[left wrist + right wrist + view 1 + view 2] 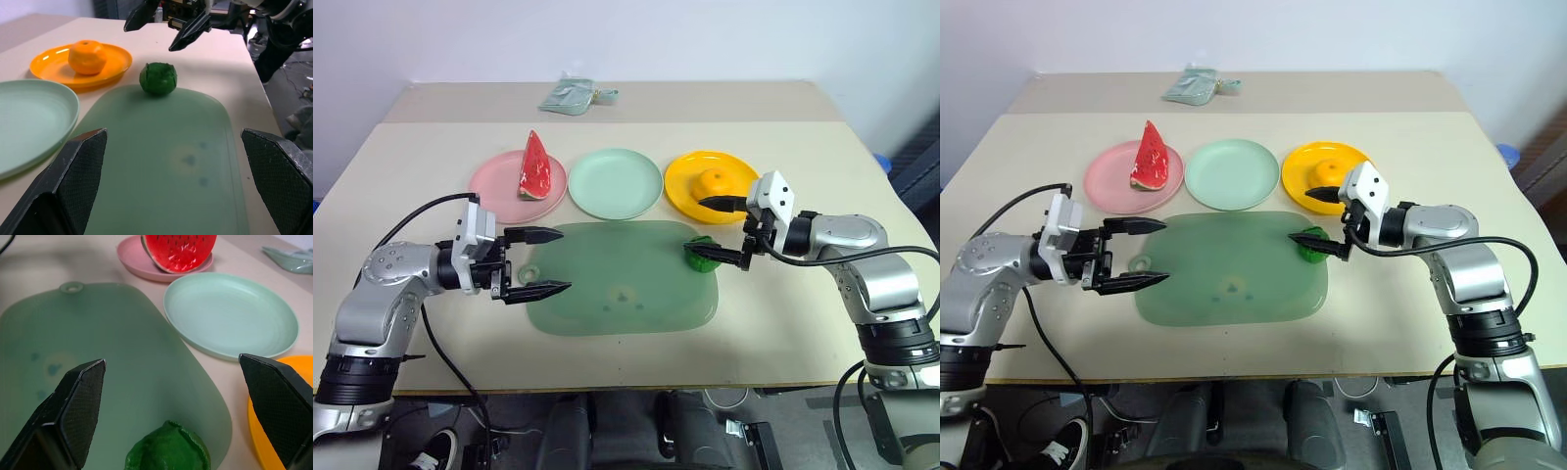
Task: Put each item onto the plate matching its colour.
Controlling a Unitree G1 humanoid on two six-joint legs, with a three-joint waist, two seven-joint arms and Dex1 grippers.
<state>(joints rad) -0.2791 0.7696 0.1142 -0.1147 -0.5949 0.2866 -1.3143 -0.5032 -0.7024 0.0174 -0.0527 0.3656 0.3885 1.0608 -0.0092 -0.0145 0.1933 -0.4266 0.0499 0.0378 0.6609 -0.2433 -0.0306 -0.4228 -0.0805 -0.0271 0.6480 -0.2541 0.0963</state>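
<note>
Three plates sit in a row on the table (pixel 431 147): left plate (pixel 494 182) carries the watermelon wedge (pixel 535 166), middle plate (pixel 615 182) bare, right plate (pixel 685 186) carries the orange (pixel 715 180). Tray (pixel 617 279) lies just nearer; lump (pixel 701 253) on its right edge. Pouch (pixel 570 95) at far edge.

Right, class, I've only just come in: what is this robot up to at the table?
It is sorting toy foods onto colour-matched plates. The watermelon sits on the pink plate and the orange on the yellow plate. The green lump is on the tray edge; the mint plate is bare. The right gripper hangs open by the lump, the left gripper open, holding nothing.
</note>
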